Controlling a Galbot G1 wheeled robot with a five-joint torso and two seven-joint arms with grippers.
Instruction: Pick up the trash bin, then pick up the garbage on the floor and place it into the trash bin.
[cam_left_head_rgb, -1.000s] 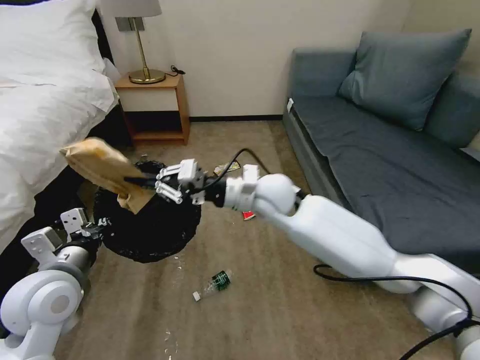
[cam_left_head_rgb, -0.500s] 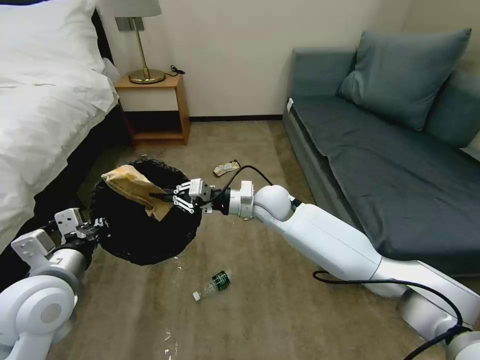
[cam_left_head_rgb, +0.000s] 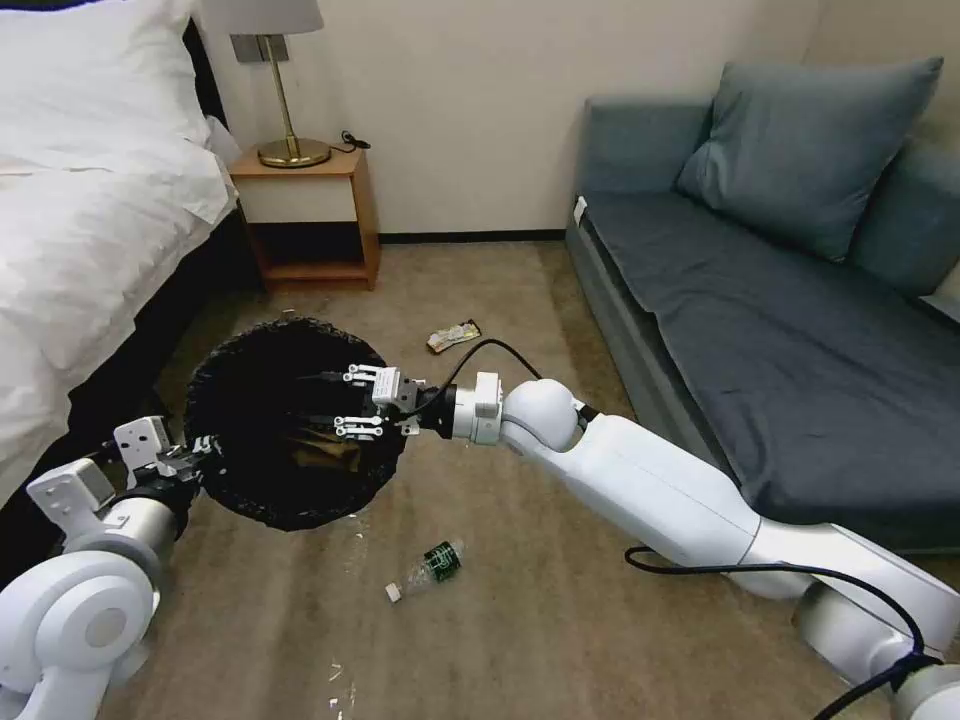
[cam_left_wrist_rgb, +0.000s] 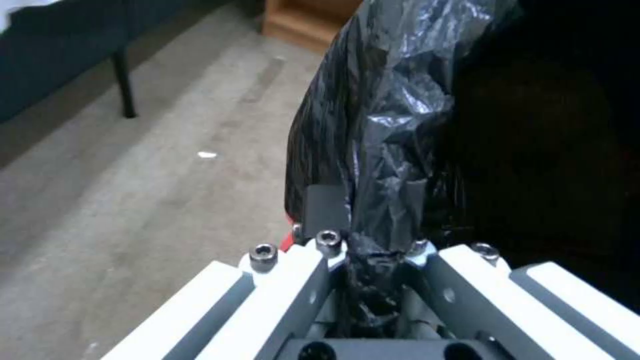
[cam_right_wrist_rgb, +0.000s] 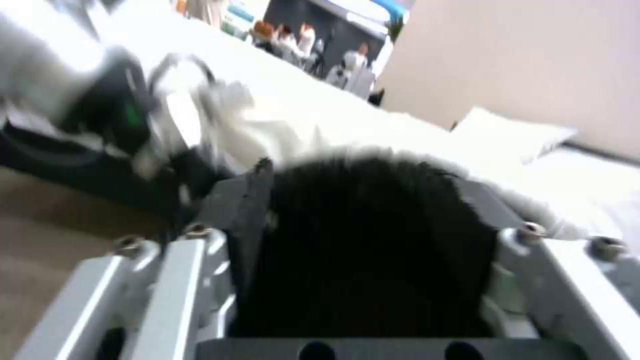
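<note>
the trash bin (cam_left_head_rgb: 285, 420) is held up at the near left by the left tool (cam_left_head_rgb: 190, 455), which is closed on its black liner. the right tool (cam_left_head_rgb: 335, 405) is spread open over the bin mouth, and the tan paper bag (cam_left_head_rgb: 325, 452) lies inside. the arm should be lifted straight out, so that the liner is not caught. the bottle (cam_left_head_rgb: 428, 568) and a wrapper (cam_left_head_rgb: 453, 335) are left on the floor.

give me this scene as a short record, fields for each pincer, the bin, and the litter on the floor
left pincer: shut on the crinkled black liner at the rim of the round trash bin, holding it
right pincer: open over the bin mouth
tan paper bag: lying inside the bin
clear bottle with green label: on the carpet in front of the bin
yellowish-silver wrapper: on the carpet beyond the right arm
</note>
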